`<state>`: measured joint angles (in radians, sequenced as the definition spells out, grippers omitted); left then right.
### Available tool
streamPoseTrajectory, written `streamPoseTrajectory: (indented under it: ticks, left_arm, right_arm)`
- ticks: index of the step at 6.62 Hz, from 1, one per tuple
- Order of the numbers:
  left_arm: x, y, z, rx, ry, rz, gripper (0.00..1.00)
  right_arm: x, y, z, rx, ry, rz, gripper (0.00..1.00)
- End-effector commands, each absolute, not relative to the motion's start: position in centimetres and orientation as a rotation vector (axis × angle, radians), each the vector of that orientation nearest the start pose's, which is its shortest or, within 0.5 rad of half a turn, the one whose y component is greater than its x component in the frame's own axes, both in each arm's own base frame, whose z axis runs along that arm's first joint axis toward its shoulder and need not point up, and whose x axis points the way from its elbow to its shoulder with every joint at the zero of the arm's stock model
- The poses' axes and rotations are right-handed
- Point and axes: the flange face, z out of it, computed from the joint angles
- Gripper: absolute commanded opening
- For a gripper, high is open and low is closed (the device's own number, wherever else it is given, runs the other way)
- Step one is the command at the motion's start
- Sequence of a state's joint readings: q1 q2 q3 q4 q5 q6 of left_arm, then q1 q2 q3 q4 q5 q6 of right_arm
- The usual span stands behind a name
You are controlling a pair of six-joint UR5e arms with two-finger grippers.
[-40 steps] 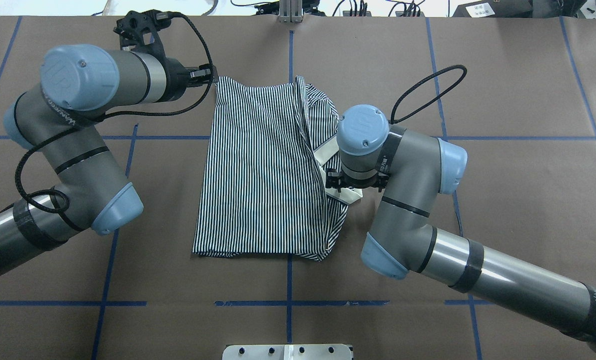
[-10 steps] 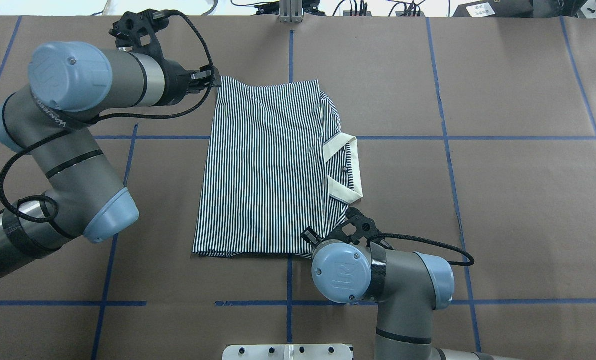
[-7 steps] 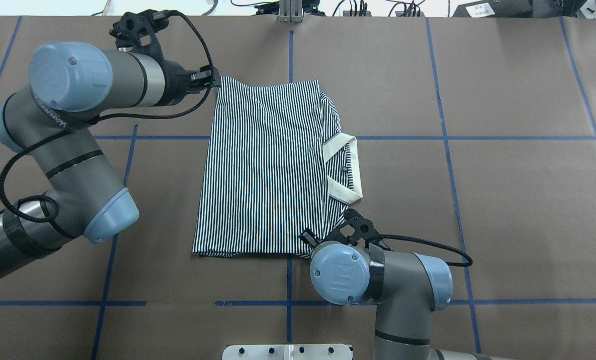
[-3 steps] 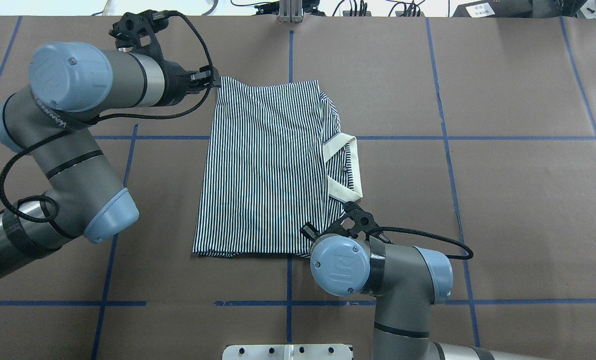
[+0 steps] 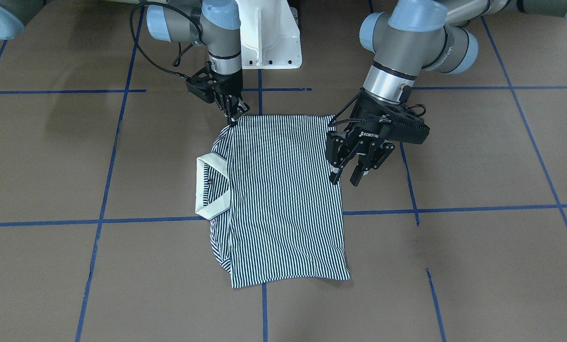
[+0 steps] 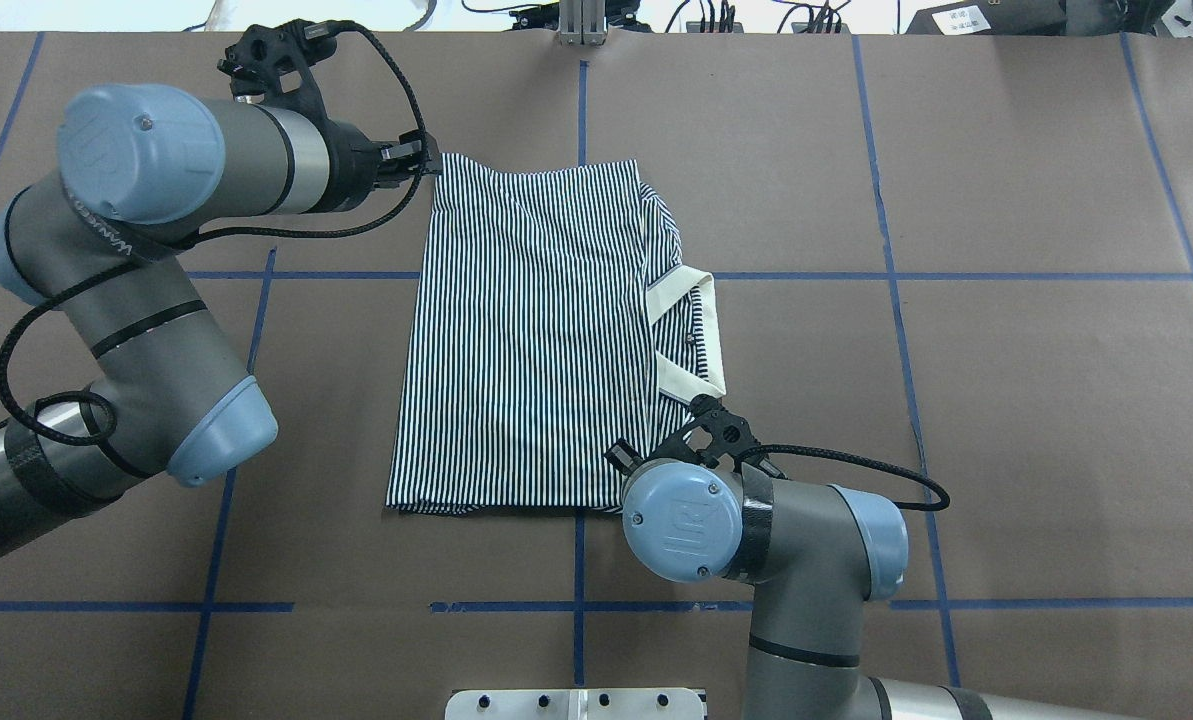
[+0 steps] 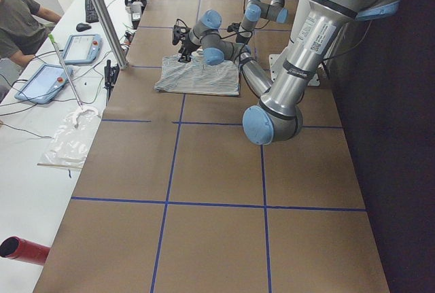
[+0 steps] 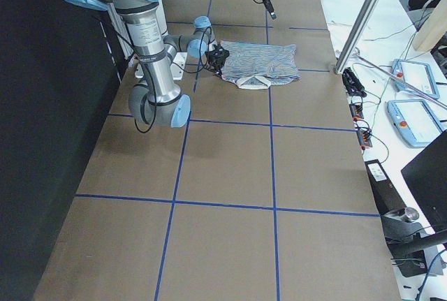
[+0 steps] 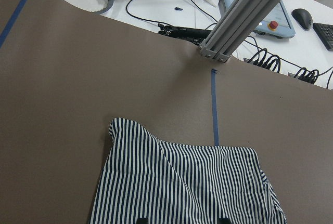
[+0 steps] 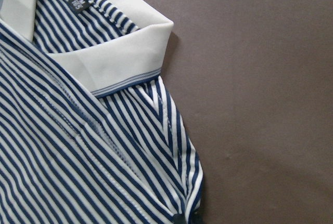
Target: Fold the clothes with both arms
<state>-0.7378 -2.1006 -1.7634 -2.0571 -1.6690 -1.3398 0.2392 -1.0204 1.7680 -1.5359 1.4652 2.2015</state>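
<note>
Polo shirt (image 5: 283, 190) half-folded; right fingers (image 5: 231, 110) pinch corner.

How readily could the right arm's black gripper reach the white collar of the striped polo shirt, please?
Probably yes: the right gripper sits at the striped polo shirt's corner near the white collar, nothing standing between.

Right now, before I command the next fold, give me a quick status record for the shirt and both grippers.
Garment: striped polo shirt, flat on the brown table, roughly rectangular
Collar: white collar sticks out on the robot's right side
Left: left gripper open, raised above the shirt's left edge, not touching
Right: right gripper closed at the near right corner, apparently pinching it
</note>
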Motion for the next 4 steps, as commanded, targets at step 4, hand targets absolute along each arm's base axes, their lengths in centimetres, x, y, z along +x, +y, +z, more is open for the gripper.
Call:
streamPoseTrajectory:
  ticks: [4]
  left_arm:
    - [40.5,-44.9,24.5,0.343,1.156,-0.462,0.56]
  right_arm:
    - [-54.2,-28.3,23.9,-0.081,-0.863,0.861,0.0]
